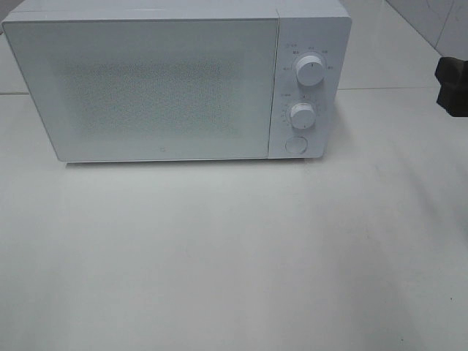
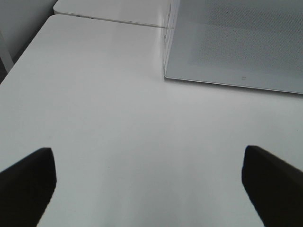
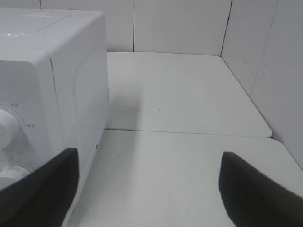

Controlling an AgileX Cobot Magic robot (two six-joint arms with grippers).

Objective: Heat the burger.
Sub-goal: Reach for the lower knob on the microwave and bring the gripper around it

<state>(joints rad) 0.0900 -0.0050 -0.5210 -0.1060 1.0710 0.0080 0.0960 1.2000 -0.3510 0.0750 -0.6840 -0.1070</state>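
The burger is out of view in every frame. A white microwave [image 1: 146, 88] stands at the back of the table with its door shut. My left gripper [image 2: 147, 156] is open over bare tabletop, a little in front of the microwave's left front corner [image 2: 165, 71], with nothing between its fingers. My right gripper [image 3: 149, 158] is open too and empty, hovering beside the microwave's right side [image 3: 90, 94]. In the exterior high view only a dark part of the right arm [image 1: 453, 84] shows at the right edge.
The microwave's panel carries two round knobs [image 1: 310, 71] [image 1: 301, 112] and a round button [image 1: 295, 143]. The white table [image 1: 234, 256] stretches in front. A tiled wall [image 3: 180, 23] closes the back and right side.
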